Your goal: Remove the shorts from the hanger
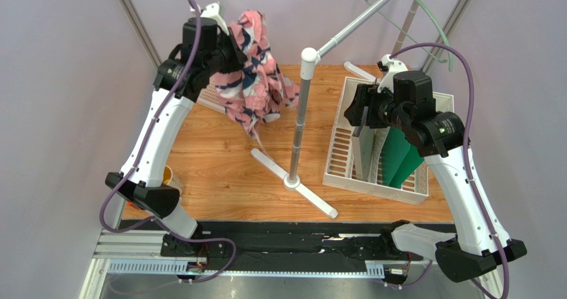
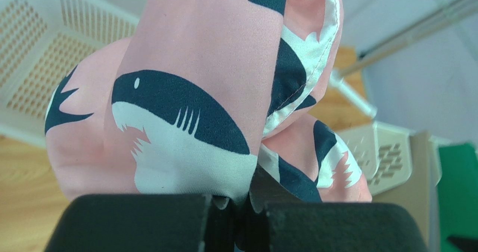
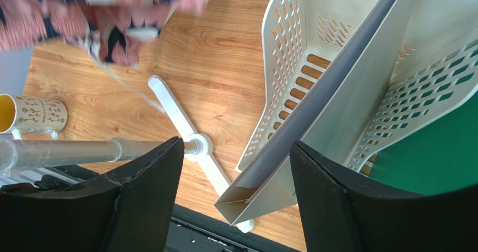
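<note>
Up at left rear, the left gripper (image 2: 238,210) pinches the shorts (image 1: 249,73), hanging well left of the hanger (image 1: 439,28) (right gripper (image 3: 237,147) gapes empty).

Reaches up and away with the left arm (image 1: 154,126), elbow low by the near edge, forearm rising steeply to a raised wrist. Pinches a fold of the shorts (image 2: 185,95) in the left gripper (image 2: 238,221), black fingers (image 2: 134,224) pressed almost together on the cloth. Bends the right arm (image 1: 462,176) the same way from the near right corner, elbow out to the side, wrist turned inward and down. Carries the right gripper (image 3: 237,151) with its dark fingers (image 3: 146,190) spread wide apart, gripping nothing, aimed downward.
</note>
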`<control>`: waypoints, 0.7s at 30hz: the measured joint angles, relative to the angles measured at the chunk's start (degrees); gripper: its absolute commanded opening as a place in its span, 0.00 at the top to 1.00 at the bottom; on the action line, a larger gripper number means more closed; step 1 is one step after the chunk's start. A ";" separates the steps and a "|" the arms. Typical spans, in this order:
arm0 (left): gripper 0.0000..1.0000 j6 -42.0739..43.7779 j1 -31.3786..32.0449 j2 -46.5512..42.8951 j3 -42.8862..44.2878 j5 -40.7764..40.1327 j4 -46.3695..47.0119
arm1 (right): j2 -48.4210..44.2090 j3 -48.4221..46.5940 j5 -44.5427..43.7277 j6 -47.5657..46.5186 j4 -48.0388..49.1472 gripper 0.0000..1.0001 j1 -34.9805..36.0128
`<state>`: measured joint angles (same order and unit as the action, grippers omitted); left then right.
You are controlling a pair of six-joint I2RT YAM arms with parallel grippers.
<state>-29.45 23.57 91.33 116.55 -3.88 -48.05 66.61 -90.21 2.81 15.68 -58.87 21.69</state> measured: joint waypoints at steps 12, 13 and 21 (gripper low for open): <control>1.00 -11.28 -12.94 12.37 9.90 10.34 15.91 | -0.70 -2.08 -3.61 -1.51 -0.42 0.23 0.00; 1.00 -11.96 -13.70 13.14 9.68 10.58 16.70 | -0.70 -2.29 -4.42 -1.81 -0.42 0.23 0.00; 1.00 -18.16 -18.69 20.55 4.11 11.54 21.75 | -0.81 -3.61 -8.57 -2.51 -0.31 0.23 -1.25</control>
<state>-47.62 4.89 111.87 120.66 7.66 -26.30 65.80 -93.82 -5.76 13.17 -59.18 20.45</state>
